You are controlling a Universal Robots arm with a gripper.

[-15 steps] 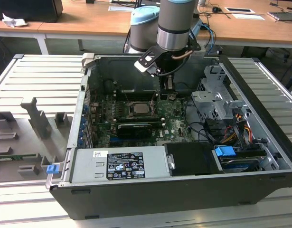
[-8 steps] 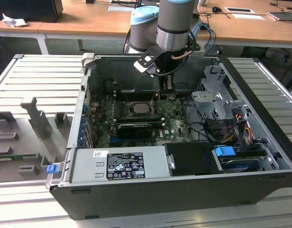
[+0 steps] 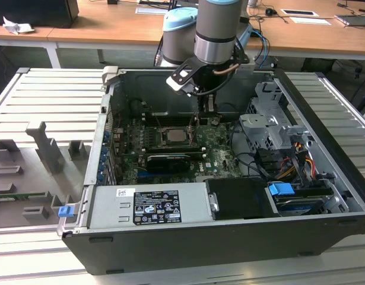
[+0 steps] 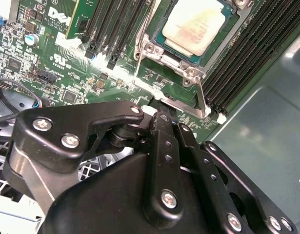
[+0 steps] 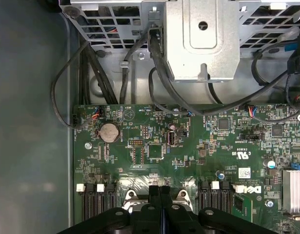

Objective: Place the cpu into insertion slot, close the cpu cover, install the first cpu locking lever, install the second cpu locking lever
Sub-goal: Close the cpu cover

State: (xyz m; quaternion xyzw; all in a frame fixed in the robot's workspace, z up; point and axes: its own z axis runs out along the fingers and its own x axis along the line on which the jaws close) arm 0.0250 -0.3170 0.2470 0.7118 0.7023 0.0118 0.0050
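The cpu [image 4: 196,24] lies flat in the insertion slot [image 4: 227,36] on the green board, its pale metal top showing; in the exterior view the cpu [image 3: 172,136] sits mid-board. The silver cpu cover [image 4: 169,58] stands open at the socket's edge near my gripper. One thin wire locking lever [image 4: 202,97] runs along one side of the socket, and another lever [image 4: 146,22] runs along the opposite side. My gripper [image 4: 162,113] is shut, its black fingertips together right at the free edge of the raised cpu cover, holding nothing I can see. In the first wrist view the gripper [image 5: 160,191] hangs just above the socket's corner screws.
Black memory slots [image 4: 247,48] flank the socket. A long black graphics card [image 3: 167,160] lies toward the case front. A grey drive cage [image 3: 271,127] with black cables [image 5: 115,73] stands at the exterior view's right. The power supply [image 3: 149,205] fills the front.
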